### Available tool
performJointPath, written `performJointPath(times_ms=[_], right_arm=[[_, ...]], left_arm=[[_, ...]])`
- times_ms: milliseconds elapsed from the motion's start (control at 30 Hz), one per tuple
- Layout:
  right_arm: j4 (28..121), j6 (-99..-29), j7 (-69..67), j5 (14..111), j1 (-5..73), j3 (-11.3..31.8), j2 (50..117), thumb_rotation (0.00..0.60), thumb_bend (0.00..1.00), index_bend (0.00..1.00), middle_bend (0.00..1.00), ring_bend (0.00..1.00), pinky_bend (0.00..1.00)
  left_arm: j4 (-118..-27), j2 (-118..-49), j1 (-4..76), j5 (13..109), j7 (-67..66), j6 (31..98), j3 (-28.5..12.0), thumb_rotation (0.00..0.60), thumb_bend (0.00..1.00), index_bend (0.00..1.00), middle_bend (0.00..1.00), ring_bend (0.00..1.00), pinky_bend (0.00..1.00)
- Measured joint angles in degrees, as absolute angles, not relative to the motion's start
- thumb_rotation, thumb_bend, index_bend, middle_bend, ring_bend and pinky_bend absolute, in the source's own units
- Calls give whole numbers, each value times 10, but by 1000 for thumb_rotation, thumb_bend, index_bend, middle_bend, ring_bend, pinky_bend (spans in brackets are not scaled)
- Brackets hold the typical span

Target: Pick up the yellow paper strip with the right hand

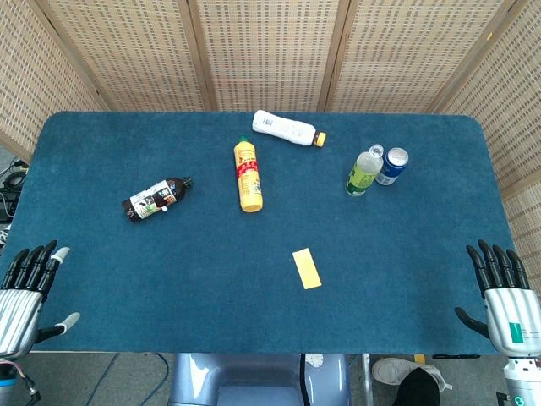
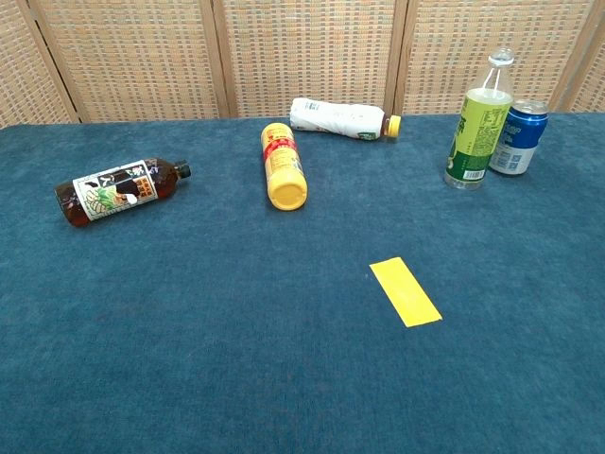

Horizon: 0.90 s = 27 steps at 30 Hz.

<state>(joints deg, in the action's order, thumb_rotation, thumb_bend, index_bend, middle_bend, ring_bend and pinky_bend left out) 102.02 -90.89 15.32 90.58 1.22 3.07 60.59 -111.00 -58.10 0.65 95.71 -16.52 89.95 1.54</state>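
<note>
The yellow paper strip (image 1: 307, 268) lies flat on the blue table cloth (image 1: 169, 271), a little right of centre and toward the near edge; the chest view shows the yellow paper strip (image 2: 405, 291) too. My right hand (image 1: 505, 298) hovers at the table's near right corner, fingers apart and holding nothing, well to the right of the strip. At the near left corner my left hand (image 1: 30, 292) is open as well, with nothing in it. Neither hand appears in the chest view.
A dark bottle (image 1: 156, 199) lies at the left, a yellow bottle (image 1: 248, 175) in the middle, a white bottle (image 1: 287, 128) behind it. A green bottle (image 1: 364, 171) and a blue can (image 1: 392, 166) stand upright at the back right. Woven screens (image 1: 270, 51) close off the far side.
</note>
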Motion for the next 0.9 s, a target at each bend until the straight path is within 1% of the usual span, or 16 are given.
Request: performJointPath(times_ms=[167, 300, 400, 500, 667, 800, 900], right_arm=[[1021, -902, 156, 904, 14, 29, 606, 600, 0, 0, 0, 0, 0], [1020, -884, 158, 909, 21, 25, 608, 600, 0, 0, 0, 0, 0], [1015, -858, 154, 920, 39, 24, 613, 600, 0, 55, 0, 0, 0], [1005, -822, 139, 935, 73, 29, 621, 600, 0, 132, 0, 0, 0], [989, -732, 95, 956, 150, 43, 638, 600, 0, 258, 0, 0, 0], [980, -646, 70, 953, 210, 54, 658, 600, 0, 295, 0, 0, 0], [966, -582, 64, 938, 257, 63, 689, 600, 0, 306, 0, 0, 0]], left_arm=[[-1112, -580, 6, 954, -164, 897, 15, 600, 0, 0, 0, 0, 0], [-1114, -579, 6, 959, -163, 898, 16, 600, 0, 0, 0, 0, 0], [-1114, -580, 7, 955, -162, 895, 15, 600, 0, 0, 0, 0, 0], [-1115, -581, 11, 946, -162, 889, 11, 600, 0, 0, 0, 0, 0], [-1119, -583, 18, 928, -168, 877, 4, 600, 0, 0, 0, 0, 0], [-1121, -585, 21, 916, -173, 872, 0, 600, 0, 0, 0, 0, 0], [-1120, -587, 23, 907, -175, 866, -3, 600, 0, 0, 0, 0, 0]])
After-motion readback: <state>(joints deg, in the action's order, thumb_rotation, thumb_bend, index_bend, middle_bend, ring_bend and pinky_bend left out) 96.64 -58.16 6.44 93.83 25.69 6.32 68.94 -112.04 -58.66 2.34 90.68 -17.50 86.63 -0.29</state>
